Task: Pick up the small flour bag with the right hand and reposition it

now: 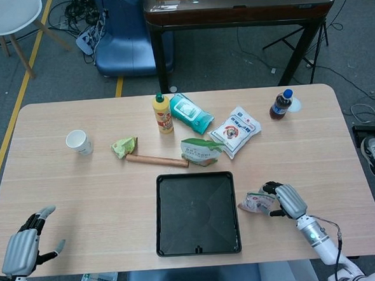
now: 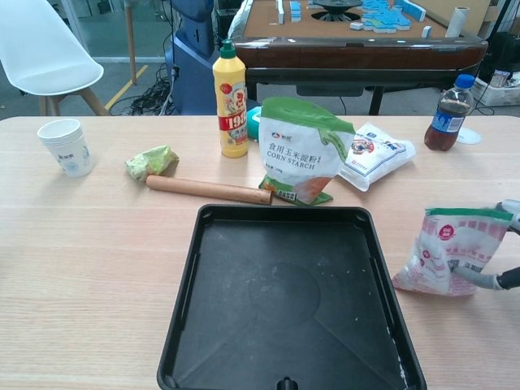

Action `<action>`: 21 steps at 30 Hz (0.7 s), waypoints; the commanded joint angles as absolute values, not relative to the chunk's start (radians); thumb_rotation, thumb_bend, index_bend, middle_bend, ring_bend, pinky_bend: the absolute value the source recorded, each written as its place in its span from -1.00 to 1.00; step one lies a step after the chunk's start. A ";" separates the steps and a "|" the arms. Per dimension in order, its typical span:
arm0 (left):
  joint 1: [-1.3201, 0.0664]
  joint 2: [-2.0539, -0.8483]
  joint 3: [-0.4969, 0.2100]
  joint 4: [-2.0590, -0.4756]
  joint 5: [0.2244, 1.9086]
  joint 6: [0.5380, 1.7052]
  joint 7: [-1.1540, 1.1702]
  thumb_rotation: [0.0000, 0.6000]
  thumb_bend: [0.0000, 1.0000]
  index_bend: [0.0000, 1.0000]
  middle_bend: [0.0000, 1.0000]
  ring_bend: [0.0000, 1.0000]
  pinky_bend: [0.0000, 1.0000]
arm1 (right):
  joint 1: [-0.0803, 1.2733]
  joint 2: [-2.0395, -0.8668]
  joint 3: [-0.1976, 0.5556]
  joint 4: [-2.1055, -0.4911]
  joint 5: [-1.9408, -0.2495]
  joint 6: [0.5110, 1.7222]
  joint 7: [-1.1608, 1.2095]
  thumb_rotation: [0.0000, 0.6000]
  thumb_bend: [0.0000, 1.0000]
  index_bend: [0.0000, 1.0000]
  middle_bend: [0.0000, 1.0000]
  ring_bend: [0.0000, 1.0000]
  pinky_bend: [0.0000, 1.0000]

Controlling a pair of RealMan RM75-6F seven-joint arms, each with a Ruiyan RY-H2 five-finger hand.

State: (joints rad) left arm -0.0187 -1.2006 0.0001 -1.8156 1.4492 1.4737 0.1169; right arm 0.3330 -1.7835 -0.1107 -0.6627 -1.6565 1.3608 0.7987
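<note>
My right hand (image 1: 286,200) grips the flour bag (image 1: 257,202) just right of the tray (image 1: 198,240).

In the chest view my right hand is almost wholly cut off at the frame edge; only grey fingers (image 2: 487,279) show, wrapped round the flour bag, whose lower corner seems to touch the table (image 1: 82,185), though I cannot be sure. My left hand (image 1: 22,243) shows only in the head view, far left of the tray, fingers spread and holding nothing. The tray holds nothing but faint specks. Beyond the tray stands a corn starch pouch (image 2: 302,150), a rolling pin (image 2: 209,190) lying left of it. Farther back are a green wad (image 2: 152,161), paper cup (image 2: 67,147), yellow bottle (image 2: 230,99), a white bag (image 2: 374,154) and cola bottle (image 2: 449,114); a teal packet (image 1: 191,113) is mostly hidden behind the pouch.
</note>
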 commanded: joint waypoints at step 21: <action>-0.024 -1.205 0.002 -1.816 1.449 1.466 0.122 1.00 -0.53 -0.71 -0.69 -0.72 -0.49 | 0.357 -1.704 -0.165 -0.704 -1.748 1.386 0.752 1.00 -0.11 0.36 -0.01 -0.35 -0.21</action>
State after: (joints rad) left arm -0.0241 -1.2051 0.0016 -1.8154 1.4493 1.4661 0.1216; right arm 0.3486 -1.7111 -0.1688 -0.7015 -1.7422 1.3819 0.7621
